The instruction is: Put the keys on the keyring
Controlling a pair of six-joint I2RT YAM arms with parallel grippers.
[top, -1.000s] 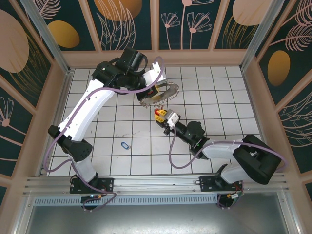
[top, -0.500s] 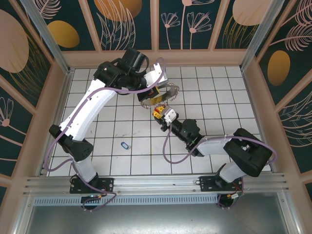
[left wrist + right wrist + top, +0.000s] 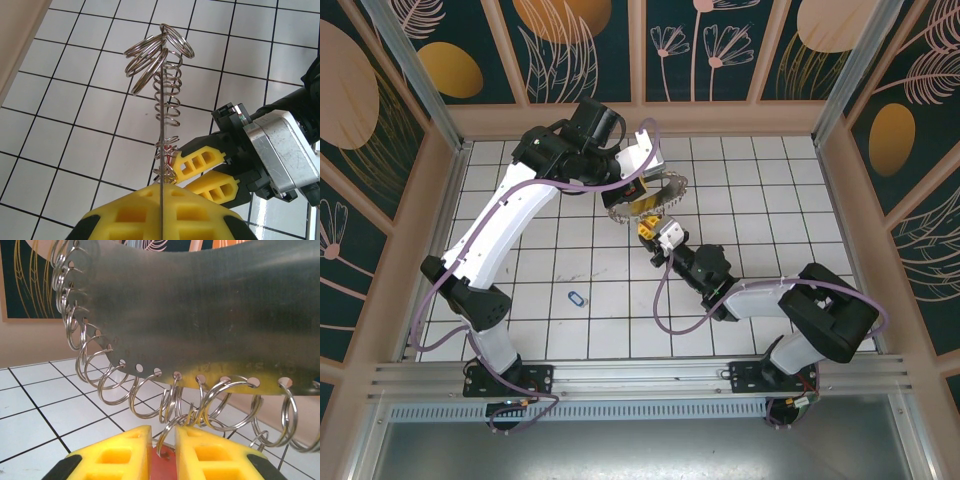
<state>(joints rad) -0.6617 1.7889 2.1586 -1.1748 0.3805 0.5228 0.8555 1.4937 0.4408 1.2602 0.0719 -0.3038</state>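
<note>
Keyring (image 3: 672,186): large flat grey metal loop, its rim drilled with holes, most holes carrying a small steel split ring (image 3: 112,385). It is held above the far half of the white tiled bench (image 3: 570,250). It shows edge-on in my left wrist view (image 3: 162,100) and broadside in my right wrist view (image 3: 200,305).

My left jaws: clenched on the keyring's rim, yellow ribbed fingers (image 3: 125,220) on either side of the plate.

My right jaws: part open around a small red-headed key (image 3: 167,464), yellow fingers (image 3: 112,455) just beneath the hanging split rings. I cannot tell whether key and ring touch.

Blue oval-headed key (image 3: 576,297): lies flat on the bench, well apart from both my jaws.
</note>
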